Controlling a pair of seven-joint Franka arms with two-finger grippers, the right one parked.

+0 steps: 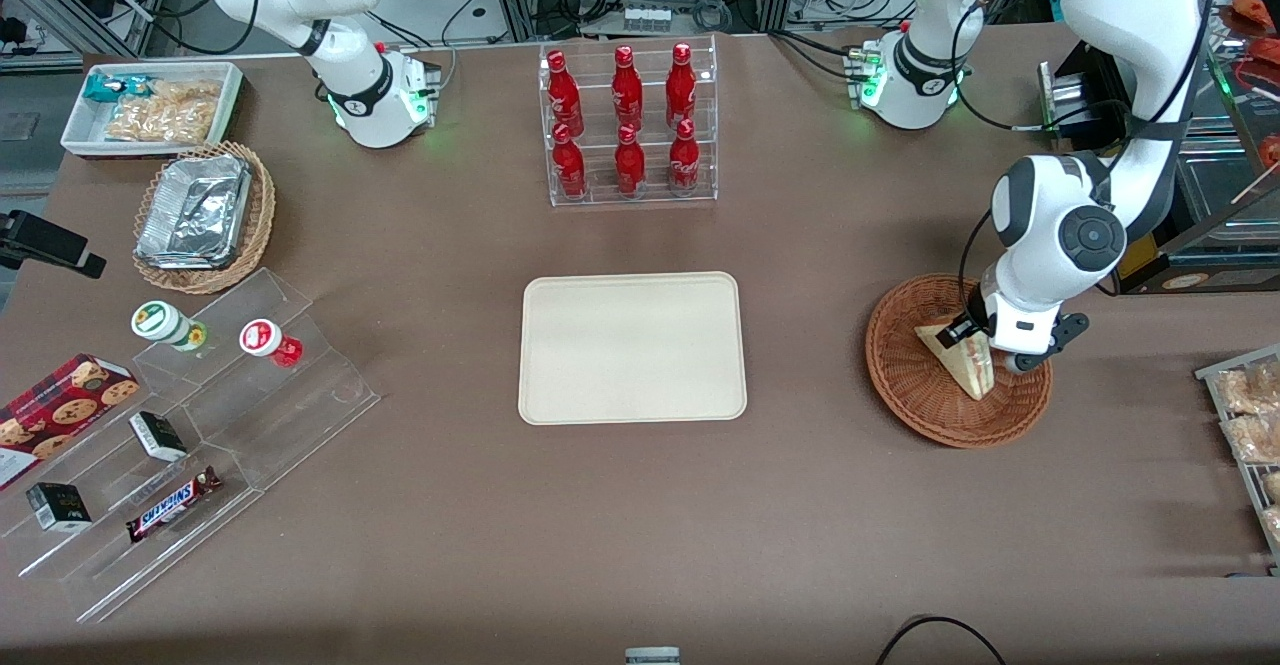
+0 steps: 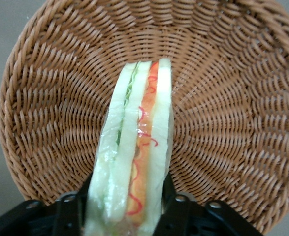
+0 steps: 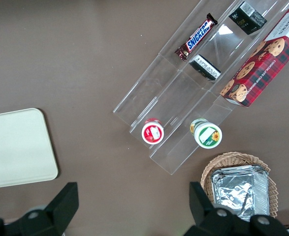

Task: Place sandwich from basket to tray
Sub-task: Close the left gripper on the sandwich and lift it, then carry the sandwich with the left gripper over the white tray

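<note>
The pincer (image 1: 985,350) is down in the basket (image 1: 915,390), its two fingers (image 2: 176,209) closing on both sides of the sandwich (image 2: 137,157). The tray (image 1: 632,347) lies well apart, mid-counter.

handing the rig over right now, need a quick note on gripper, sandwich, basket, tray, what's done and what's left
Gripper: over the reddish-brown wicker basket, down at the sandwich; the wrist view shows its fingers at both sides of the wrapped wedge, and it is closing on it.
Sandwich: in the basket; I cannot tell whether it has left the weave yet.
Tray: at mid-table, nothing on it, toward the parked arm's end from the basket.
Done: reach.
Left: finish the grasp, lift the sandwich out of the basket, carry it across to the tray, set it down, release.
</note>
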